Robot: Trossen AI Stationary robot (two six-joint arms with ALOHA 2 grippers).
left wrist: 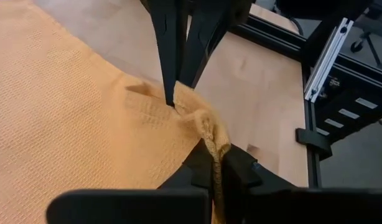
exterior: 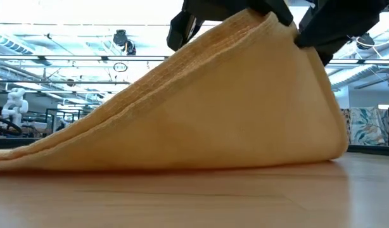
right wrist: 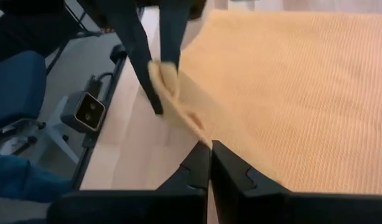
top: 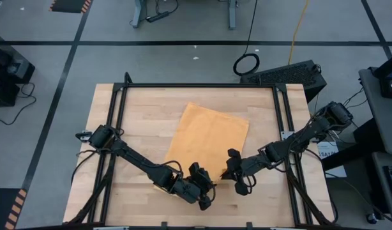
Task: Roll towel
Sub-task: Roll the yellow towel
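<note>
A mustard-yellow soft cloth towel (exterior: 232, 107) rises in a tent-like peak at the upper right of the frame, its folded edge sloping down to the pale wooden tabletop (exterior: 194, 199) at lower left. Dark robot gripper parts flank the peak at top. A blurred workshop ceiling shows behind, upper left.

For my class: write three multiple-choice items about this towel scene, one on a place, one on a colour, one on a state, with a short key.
1. Where do both grippers hold the towel?
A. its near edge
B. its far edge
C. its middle

2. What colour is the towel?
A. blue
B. mustard yellow
C. white

3. How does the gripped edge lie?
A. flat on the table
B. lifted off the table
C. rolled tight

Key: A, the left gripper and right gripper pinch the edge nearest the arms; B, plain yellow in every view; B, the low view shows that edge raised above the table.
</note>
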